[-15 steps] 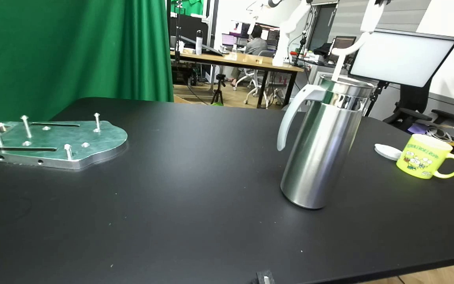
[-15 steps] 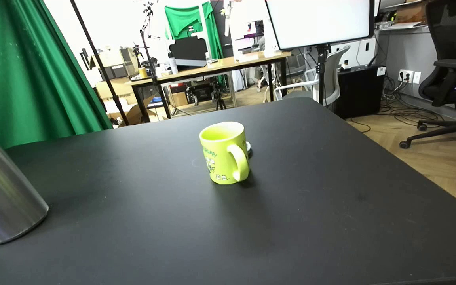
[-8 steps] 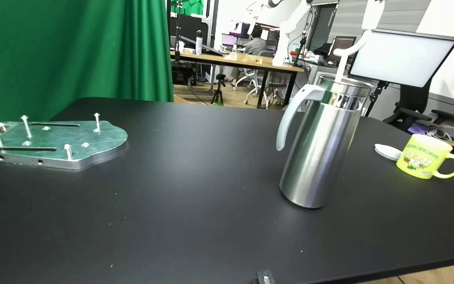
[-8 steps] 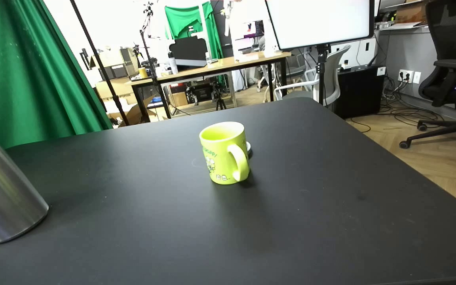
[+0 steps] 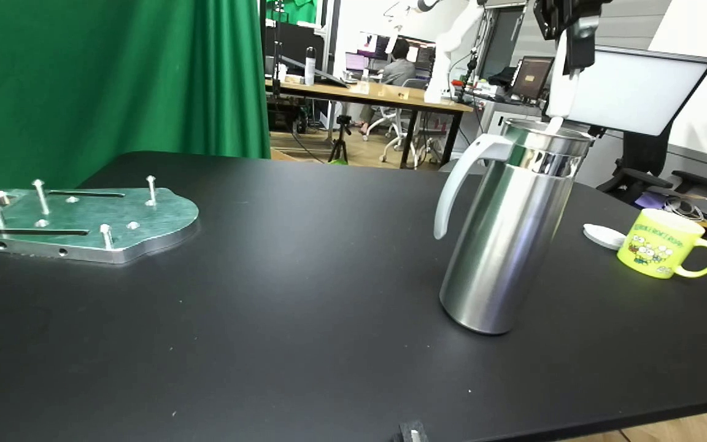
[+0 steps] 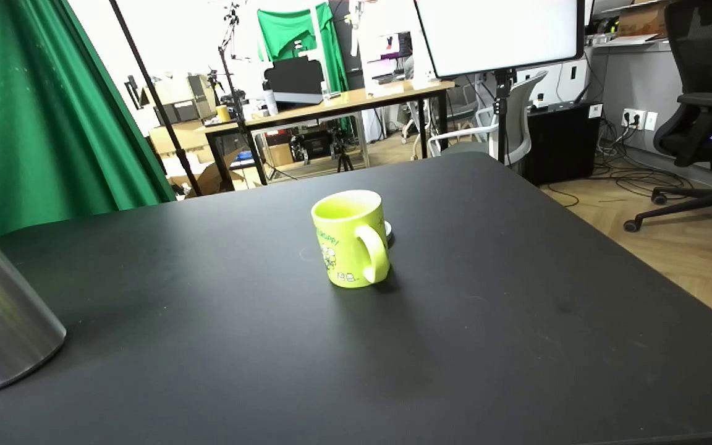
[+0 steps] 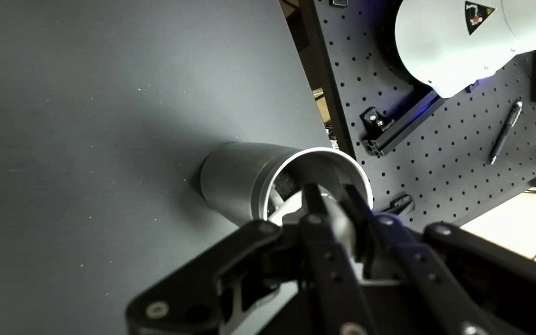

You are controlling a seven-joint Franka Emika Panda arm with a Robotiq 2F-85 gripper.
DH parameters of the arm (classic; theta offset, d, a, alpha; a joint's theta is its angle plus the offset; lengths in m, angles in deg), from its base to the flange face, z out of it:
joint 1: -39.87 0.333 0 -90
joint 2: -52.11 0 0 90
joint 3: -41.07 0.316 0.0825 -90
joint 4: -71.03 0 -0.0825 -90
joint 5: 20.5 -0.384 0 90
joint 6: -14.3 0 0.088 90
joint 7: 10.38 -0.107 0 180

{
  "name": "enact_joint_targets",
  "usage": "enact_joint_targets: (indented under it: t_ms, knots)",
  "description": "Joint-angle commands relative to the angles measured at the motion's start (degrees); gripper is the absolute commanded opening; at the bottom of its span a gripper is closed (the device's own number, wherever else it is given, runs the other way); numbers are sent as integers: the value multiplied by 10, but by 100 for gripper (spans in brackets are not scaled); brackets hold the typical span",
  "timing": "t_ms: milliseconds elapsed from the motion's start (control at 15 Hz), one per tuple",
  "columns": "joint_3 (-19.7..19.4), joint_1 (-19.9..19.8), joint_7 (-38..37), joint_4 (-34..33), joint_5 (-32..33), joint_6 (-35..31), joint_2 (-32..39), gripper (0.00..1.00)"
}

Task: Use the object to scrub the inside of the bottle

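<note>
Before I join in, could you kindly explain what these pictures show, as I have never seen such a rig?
The machine is one robot arm, whose white body partly shows in the wrist view. It ends in a black two-fingered gripper, which works like a pinching hand. Two pictures come from cameras standing outside the robot; the third comes from a camera on its wrist, looking past the gripper.

On the black table are a stainless-steel jug, a yellow-green mug and, close to the mug, a white lid-like disc. A bolt-studded metal plate sits at the table's edge.

The gripper is closed on a white-handled scrubber. Its lower end reaches into the jug, mostly hidden, apparently to scrub the inside.
</note>
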Motion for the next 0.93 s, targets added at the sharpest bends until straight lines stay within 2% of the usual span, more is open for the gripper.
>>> enact_joint_targets:
  t_ms: [0, 667, 867]
  knots:
    - [6, 3, -21, -11, 9, 12, 10, 4]
    - [23, 20, -33, -21, 24, 49, -109, 4]
    - [22, 24, -41, -9, 35, 50, -125, 4]
